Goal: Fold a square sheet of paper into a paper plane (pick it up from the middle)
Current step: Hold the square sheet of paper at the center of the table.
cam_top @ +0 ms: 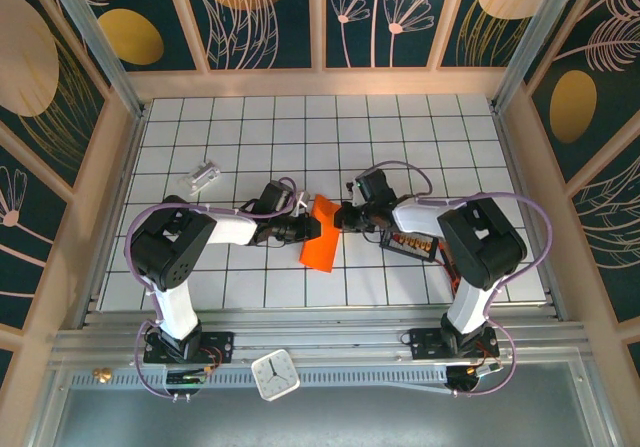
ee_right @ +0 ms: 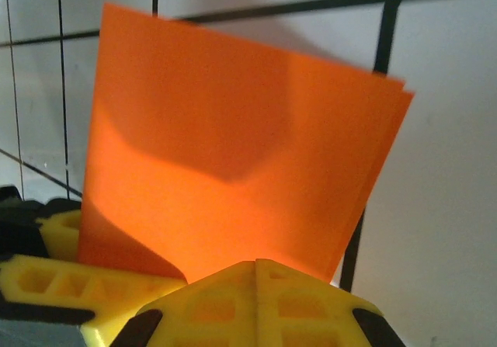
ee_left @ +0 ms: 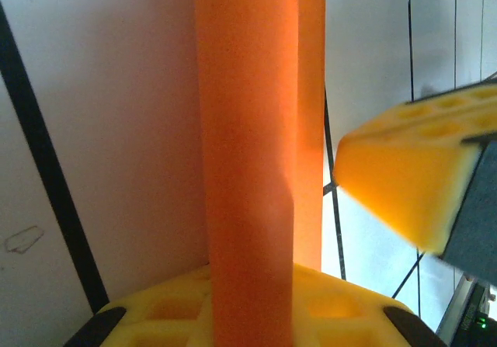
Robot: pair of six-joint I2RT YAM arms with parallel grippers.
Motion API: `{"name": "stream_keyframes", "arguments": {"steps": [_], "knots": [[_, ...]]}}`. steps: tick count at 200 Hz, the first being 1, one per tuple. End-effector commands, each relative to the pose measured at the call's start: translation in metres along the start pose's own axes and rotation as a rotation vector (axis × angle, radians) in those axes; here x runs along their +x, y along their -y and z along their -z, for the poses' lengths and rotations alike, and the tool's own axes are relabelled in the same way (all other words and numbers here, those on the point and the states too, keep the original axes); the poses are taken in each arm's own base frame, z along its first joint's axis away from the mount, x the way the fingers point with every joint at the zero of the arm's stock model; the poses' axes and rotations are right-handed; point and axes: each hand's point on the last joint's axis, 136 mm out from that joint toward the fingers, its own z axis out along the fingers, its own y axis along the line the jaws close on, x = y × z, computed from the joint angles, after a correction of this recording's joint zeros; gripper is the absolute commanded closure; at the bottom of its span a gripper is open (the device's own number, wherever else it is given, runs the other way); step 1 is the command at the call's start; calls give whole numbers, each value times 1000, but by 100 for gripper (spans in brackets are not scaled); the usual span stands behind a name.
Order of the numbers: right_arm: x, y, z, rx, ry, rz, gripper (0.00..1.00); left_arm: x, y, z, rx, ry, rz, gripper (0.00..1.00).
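Inspecting the folded sheet (cam_top: pixel 320 242), we found it at mid-table, between both arms. The right gripper (cam_top: pixel 345 217) was clamped on its edge; the left gripper (cam_top: pixel 303 229) we could not tell. We judged the sheet light, limp and easily creased, so pinch the folded edges.

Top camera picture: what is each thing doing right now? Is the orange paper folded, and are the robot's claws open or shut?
Orange paper: folded into layers, pinched by the right gripper only.
Left gripper: partly open around the orange paper.
Right gripper: shut on the orange paper.
Clear block: lying on the table, not touched.
Black tray: flat on the table, partly under the right arm.
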Motion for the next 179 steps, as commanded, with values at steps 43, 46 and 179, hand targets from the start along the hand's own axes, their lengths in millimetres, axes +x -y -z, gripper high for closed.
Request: {"name": "stream_keyframes", "arguments": {"steps": [43,46,179], "knots": [[20,-12,-8,-27,-38,-14,100,86,-161,-3,-563,-164,121,79],[20,-11,-9,-24,-37,-17,100,87,-161,-3,-564,-164,120,79],[43,37,-23,142,-88,-42,100,86,-161,-2,-566,-161,119,78]]}}
